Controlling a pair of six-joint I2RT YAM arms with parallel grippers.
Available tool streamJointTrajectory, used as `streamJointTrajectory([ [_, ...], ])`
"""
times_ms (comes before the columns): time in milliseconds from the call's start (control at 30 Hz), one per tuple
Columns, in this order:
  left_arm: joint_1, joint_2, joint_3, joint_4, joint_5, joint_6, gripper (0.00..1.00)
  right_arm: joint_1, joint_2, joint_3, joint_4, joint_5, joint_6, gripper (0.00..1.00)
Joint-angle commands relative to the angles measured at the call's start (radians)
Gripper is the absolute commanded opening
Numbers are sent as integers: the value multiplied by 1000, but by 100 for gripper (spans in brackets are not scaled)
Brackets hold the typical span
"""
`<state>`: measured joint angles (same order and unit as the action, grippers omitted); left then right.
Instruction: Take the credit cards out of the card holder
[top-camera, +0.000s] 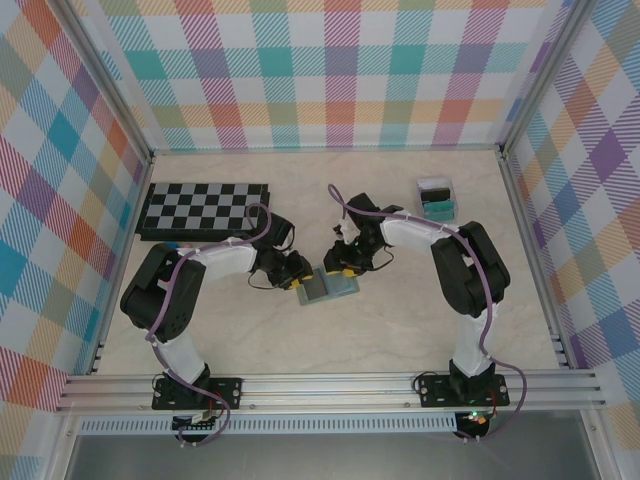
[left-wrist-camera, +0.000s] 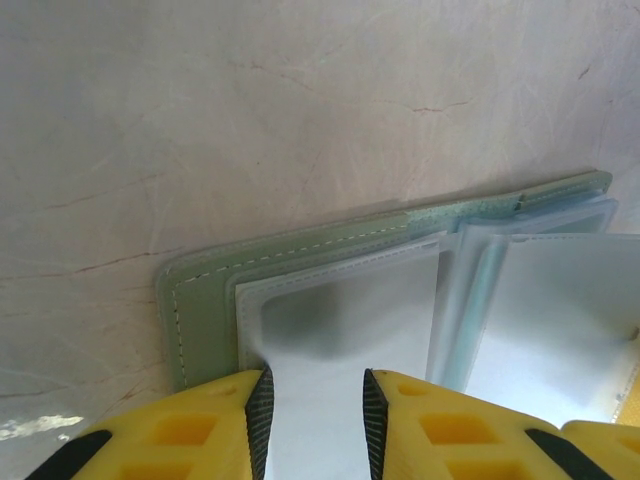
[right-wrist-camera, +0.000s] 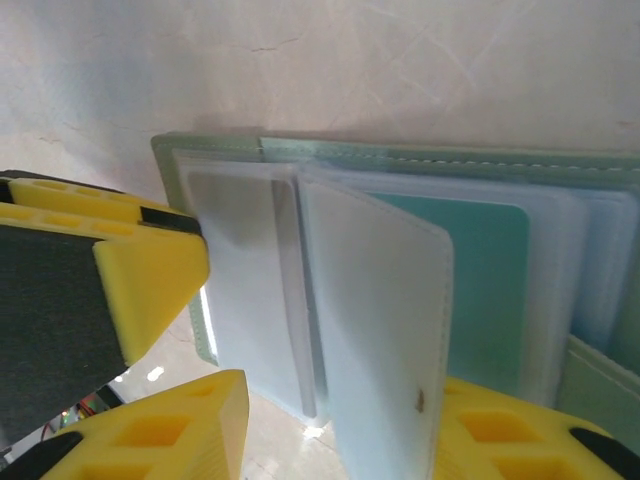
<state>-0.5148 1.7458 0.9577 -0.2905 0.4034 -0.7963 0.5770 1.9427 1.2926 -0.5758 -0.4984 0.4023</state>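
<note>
Card holder (top-camera: 327, 288) lies open on surface (top-camera: 420, 320). Left gripper (left-wrist-camera: 315, 400), jaws apart, apparently steadies 1 clear sleeve (left-wrist-camera: 340, 320). Right gripper (right-wrist-camera: 340, 410), jaws apart, straddles raised sleeves (right-wrist-camera: 385, 320) beside teal credit card (right-wrist-camera: 485, 290).

worktop (top-camera: 400, 320): pale beige, marbled | chessboard (top-camera: 205, 208): black and grey squares, lying flat at far left, near the back wall | clear box (top-camera: 436, 199): far right, teal and black contents, well apart from chessboard | walls (top-camera: 330, 70): pastel plaid, three sides | frame rail (top-camera: 330, 390): aluminium, along near edge
</note>
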Motion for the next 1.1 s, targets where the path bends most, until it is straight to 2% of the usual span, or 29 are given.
streamJointTrajectory([
  [0,-5,24,-19,-17,-10,12,32,4,-21,7,31,-87,-15,44],
  [167,-4,3,-15,-41,-31,19,32,7,-52,-17,81,-169,-8,44],
  [300,21,-68,-32,-63,-95,8,35,20,-59,-34,111,-218,-4,45],
  [500,120,-194,-107,-53,-120,-20,39,64,-25,-44,167,-240,40,45],
  [667,141,-259,-117,-67,-114,-8,42,95,0,-28,177,-237,52,46],
  [900,139,-279,-107,-46,-33,0,42,79,-86,-32,123,-38,33,43],
  [1067,114,-273,-65,-49,6,10,36,57,-144,-85,133,97,57,40],
])
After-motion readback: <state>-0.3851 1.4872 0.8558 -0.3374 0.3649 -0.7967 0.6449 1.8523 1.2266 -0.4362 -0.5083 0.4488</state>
